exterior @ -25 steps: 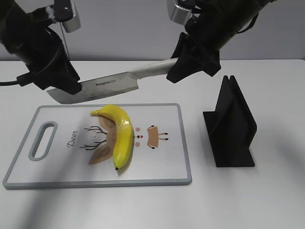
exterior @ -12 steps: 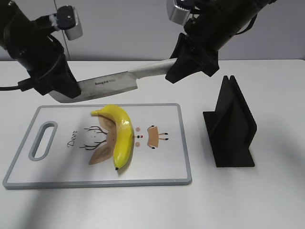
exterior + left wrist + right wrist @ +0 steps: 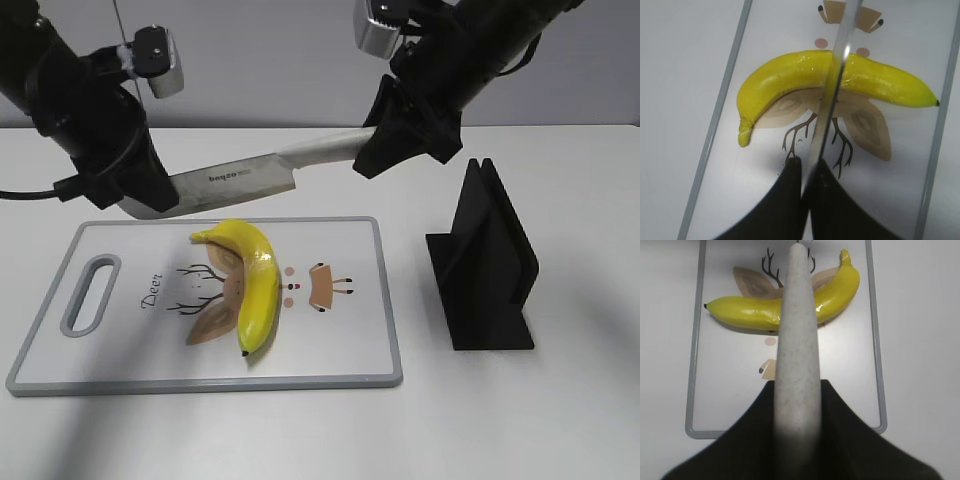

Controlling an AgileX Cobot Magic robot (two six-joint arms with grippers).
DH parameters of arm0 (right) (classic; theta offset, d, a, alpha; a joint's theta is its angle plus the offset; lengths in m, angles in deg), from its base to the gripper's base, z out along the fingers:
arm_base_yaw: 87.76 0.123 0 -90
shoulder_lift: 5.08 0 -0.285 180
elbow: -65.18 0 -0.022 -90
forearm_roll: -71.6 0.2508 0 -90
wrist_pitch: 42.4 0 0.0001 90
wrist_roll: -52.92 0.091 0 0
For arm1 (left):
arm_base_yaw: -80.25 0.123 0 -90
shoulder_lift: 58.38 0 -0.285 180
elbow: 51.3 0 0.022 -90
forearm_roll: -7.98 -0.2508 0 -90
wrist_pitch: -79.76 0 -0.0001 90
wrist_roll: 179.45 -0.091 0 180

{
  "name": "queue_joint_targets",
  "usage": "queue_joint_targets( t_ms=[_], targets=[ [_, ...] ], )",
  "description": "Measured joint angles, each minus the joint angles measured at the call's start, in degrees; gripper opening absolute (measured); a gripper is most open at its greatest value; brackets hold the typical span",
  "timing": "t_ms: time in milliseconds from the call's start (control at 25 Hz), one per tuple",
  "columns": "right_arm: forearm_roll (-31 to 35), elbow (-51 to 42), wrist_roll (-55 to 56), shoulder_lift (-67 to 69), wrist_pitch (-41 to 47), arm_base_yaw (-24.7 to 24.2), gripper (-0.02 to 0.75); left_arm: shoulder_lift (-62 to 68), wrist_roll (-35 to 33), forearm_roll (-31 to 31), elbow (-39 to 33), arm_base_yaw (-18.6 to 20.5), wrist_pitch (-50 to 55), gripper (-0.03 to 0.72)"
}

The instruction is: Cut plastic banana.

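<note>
- While both arms hang above the table, the knife (image 3: 250,175) spans between them in the air.
- right gripper (image 3: 395,140): clamped on the handle.
- left gripper (image 3: 140,190): pinching the blade tip.
- plastic banana (image 3: 252,280): flat on the cutting board (image 3: 350,350), below the blade, not touching.

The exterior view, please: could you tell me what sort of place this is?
Probably a lab tabletop staged as a kitchen: a cutting board bearing a plastic banana, a knife held by both arms, a black knife stand, plain wall behind.
</note>
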Motion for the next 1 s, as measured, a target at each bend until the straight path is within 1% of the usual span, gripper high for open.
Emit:
queue_joint_targets(
  t_ms=[160,320,680,1000],
  targets=[
    [-4.7,0.1,5.1,1.3,0.5,0.1,0.169,2.7,-0.1,1.8,0.0,-0.9,-1.9,0.022],
    [-7.5,0.1,6.4,2.9,0.7,0.1,0.169,4.5,-0.1,1.0,0.0,-2.6,-3.9,0.022],
    [-8.5,0.1,6.9,10.0,0.7,0.1,0.172,10.3,1.2,0.5,-0.4,-3.0,-4.4,0.02],
    [-8.8,0.3,6.9,12.7,0.6,0.2,0.175,12.4,1.2,2.3,-1.5,-2.9,-5.5,0.02]
  ],
)
